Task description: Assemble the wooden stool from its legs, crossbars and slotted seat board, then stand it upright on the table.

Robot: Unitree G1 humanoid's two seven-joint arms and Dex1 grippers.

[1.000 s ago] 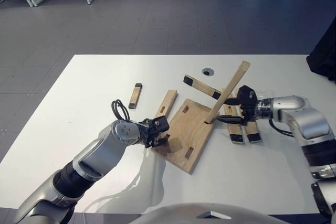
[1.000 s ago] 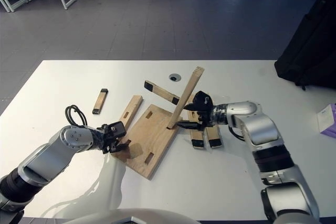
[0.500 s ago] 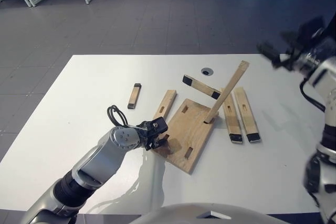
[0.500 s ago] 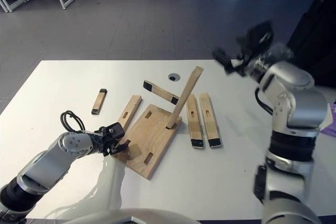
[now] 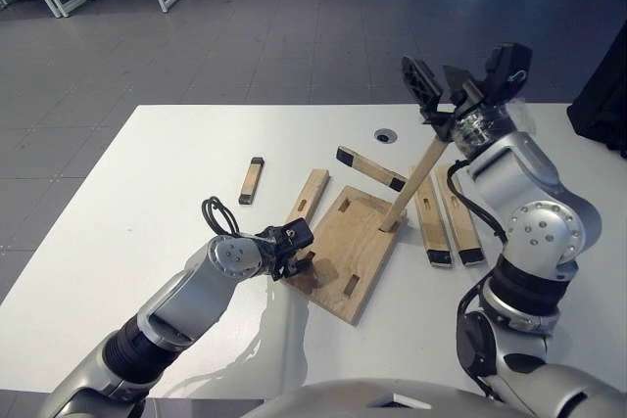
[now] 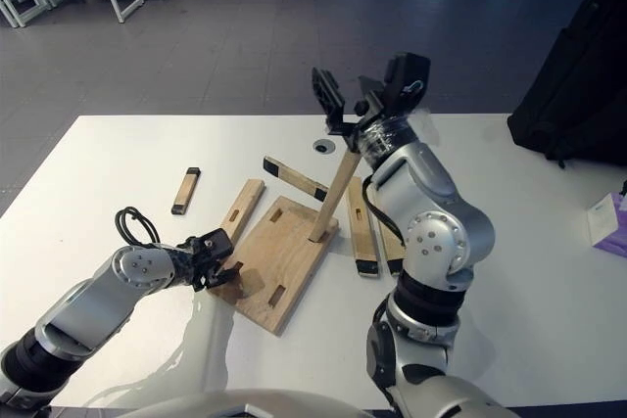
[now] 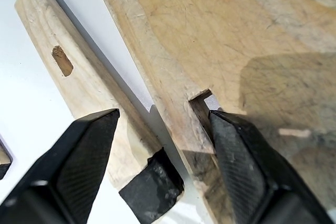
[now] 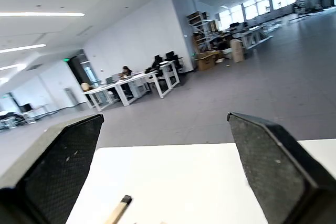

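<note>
The slotted seat board (image 5: pixel 351 247) lies flat on the white table (image 5: pixel 157 173). One leg (image 5: pixel 419 179) stands tilted in a slot at the board's far edge. My right gripper (image 5: pixel 460 77) hangs open just above that leg's top end, holding nothing. My left gripper (image 5: pixel 294 254) is open at the board's near-left corner. In the left wrist view its fingers (image 7: pixel 86 156) straddle the board's edge by a notch (image 7: pixel 202 98), next to a slotted leg (image 7: pixel 73 85). Two more legs (image 5: pixel 446 220) lie side by side right of the board.
A black-tipped piece (image 5: pixel 370 167) lies behind the board. A short crossbar (image 5: pixel 253 179) rests apart at the left. A round cable hole (image 5: pixel 387 133) sits in the table beyond the parts. A dark bag (image 6: pixel 578 75) stands off the table's right end.
My right gripper left the leg's lower part, swung up and out to the right, then came back above the leg's top. The leg stays in its slot. The left gripper barely moved.
</note>
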